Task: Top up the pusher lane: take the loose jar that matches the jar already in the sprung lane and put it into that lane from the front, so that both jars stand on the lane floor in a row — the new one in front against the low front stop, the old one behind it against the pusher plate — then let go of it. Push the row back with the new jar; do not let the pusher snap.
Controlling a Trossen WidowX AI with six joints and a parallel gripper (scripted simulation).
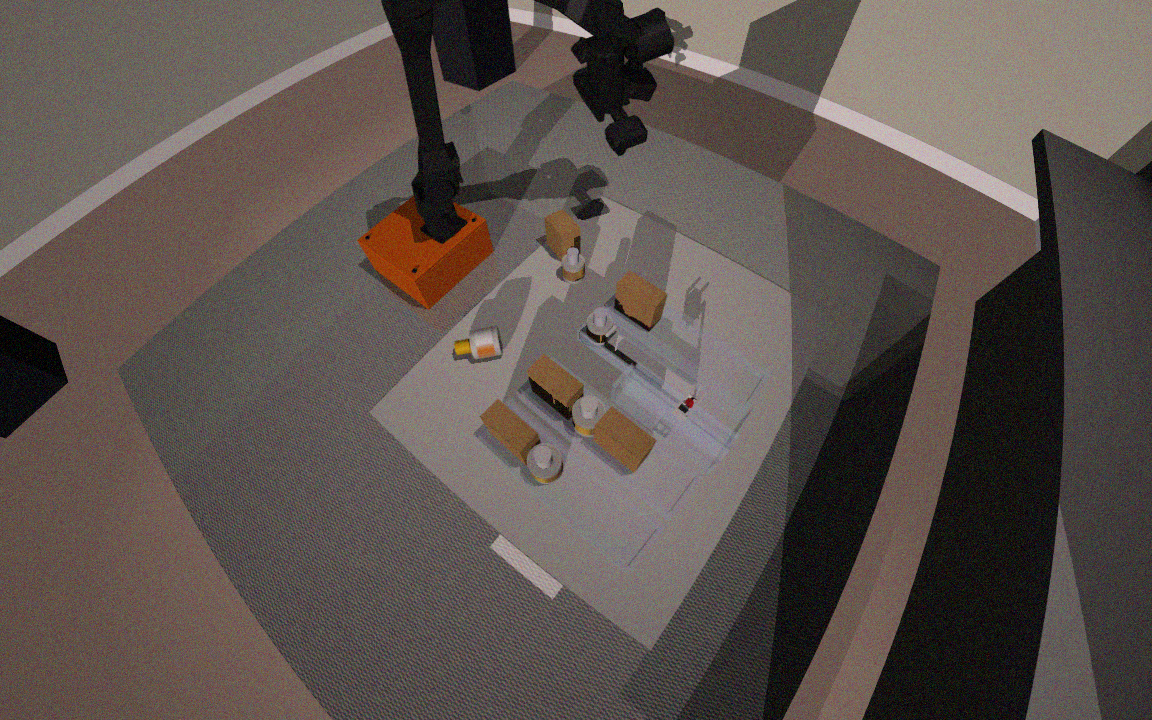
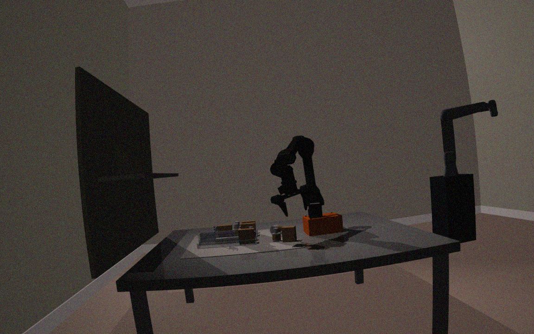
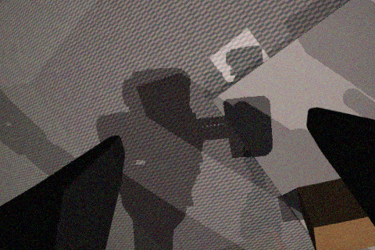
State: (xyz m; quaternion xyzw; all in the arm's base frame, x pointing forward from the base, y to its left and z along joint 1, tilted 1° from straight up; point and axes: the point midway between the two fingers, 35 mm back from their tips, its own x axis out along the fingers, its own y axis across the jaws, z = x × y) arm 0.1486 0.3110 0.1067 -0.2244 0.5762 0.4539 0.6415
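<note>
1. My gripper [image 2: 282, 204] hangs in the air above the table [image 2: 385, 245], beside the orange base [image 1: 426, 252], fingers pointing down; its jaws are spread wide with nothing between them.
2. From the wrist camera I see both dark fingers at the frame edges, with only grey mat and shadow in the gap.
3. The loose jar [image 1: 478, 344] stands upright on the light mat [image 1: 437, 402], beside the brown box nearest the base.
4. The sprung lane [image 1: 652, 367] sits right of it, a jar [image 1: 599, 324] standing at its near end by a brown box [image 1: 640, 299].
5. I count 2 other upright jars, both among the front boxes.
</note>
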